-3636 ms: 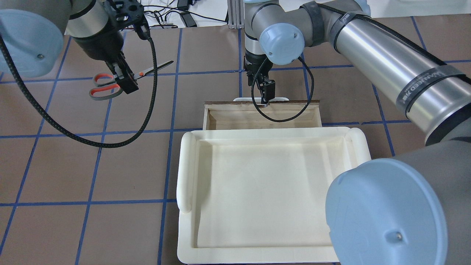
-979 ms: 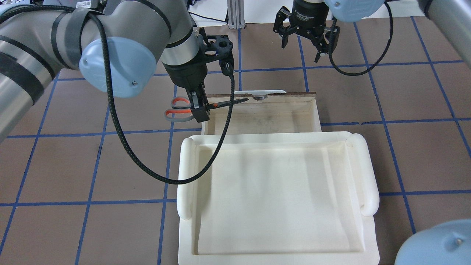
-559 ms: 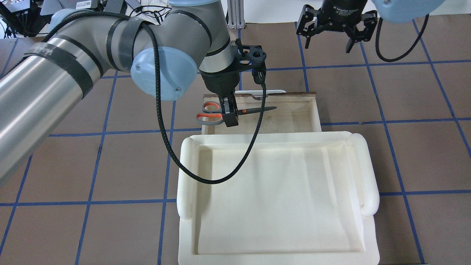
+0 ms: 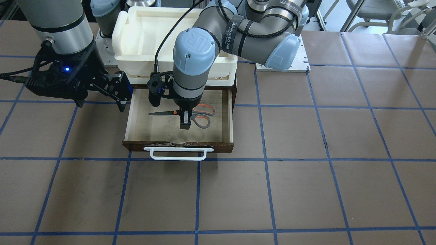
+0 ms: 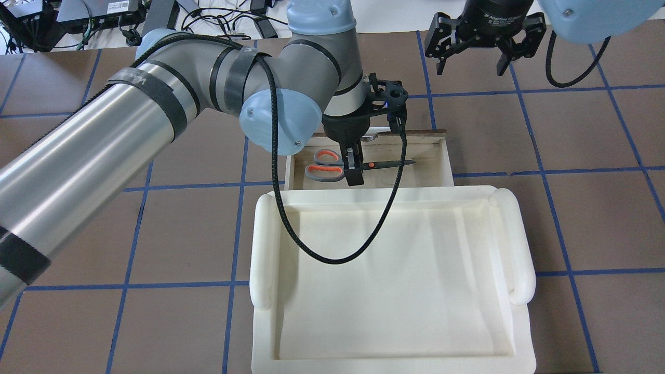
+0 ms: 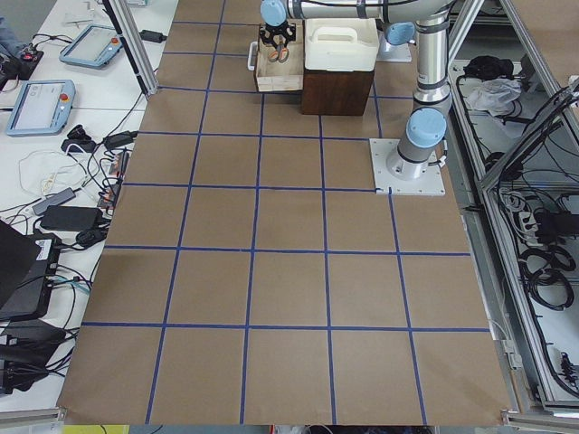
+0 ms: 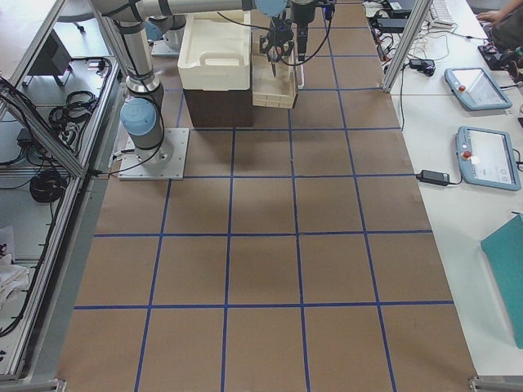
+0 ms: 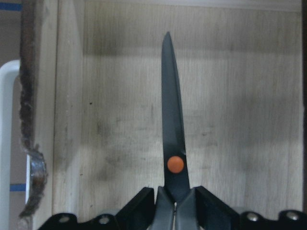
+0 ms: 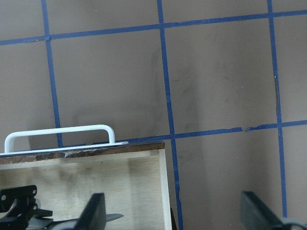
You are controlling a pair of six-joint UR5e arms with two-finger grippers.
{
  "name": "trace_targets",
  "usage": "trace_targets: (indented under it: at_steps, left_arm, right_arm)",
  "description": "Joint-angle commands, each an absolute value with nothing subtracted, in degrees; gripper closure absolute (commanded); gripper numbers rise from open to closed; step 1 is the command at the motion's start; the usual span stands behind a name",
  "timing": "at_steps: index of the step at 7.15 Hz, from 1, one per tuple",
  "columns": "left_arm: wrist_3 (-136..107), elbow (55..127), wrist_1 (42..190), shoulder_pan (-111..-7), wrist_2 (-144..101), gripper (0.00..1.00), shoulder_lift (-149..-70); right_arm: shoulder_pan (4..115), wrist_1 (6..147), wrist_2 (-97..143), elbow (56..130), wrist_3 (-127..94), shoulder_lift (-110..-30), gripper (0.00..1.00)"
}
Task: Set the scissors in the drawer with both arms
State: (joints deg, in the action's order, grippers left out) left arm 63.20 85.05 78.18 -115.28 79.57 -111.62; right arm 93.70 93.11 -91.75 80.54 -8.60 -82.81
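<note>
The scissors point(image 4: 203, 121) hang over the pale inside of the open drawer point(image 4: 221, 147), blades level, pointing along the drawer's width. My left gripper point(image 4: 184, 124) is shut on them just behind the orange pivot. In the overhead view the left gripper point(image 5: 354, 174) holds the scissors point(image 5: 323, 173) over the drawer's point(image 5: 446, 156) left half. The left wrist view shows the dark blade point(image 8: 172, 120) above the plywood floor; I cannot tell if it touches. My right gripper point(image 5: 471, 65) is open and empty, beyond the drawer's far right corner and clear of the white handle point(image 9: 57, 134).
A cream-white foam tray point(image 5: 262, 244) sits on top of the dark cabinet point(image 6: 336, 90) that the drawer slides out of. The brown table has blue tape lines. The left arm's black cable point(image 5: 332, 257) loops over the tray.
My left gripper has carried the scissors right, from well left of the drawer to over its inside. My right gripper has drawn off to the far right.
</note>
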Motion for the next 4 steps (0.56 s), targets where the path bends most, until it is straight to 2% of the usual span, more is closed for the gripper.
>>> trace_targets:
  at_steps: [1,3,4]
  left_arm:
    - [60.9,85.4,78.0,-116.5,79.6,1.00,-112.6]
    - [60.3,85.6,78.0,-116.8,79.5,1.00,-112.6]
    - [60.2,85.6,78.0,-116.9,79.5,0.94,-112.7]
  right_arm:
    - [93.7,93.3,-91.2,81.6,-8.1,-83.0,0.00]
    - [93.6,93.2,-91.1,81.6,-8.1,-83.0,0.00]
    - [93.5,93.2,-90.9,81.6,-8.0,-83.0,0.00]
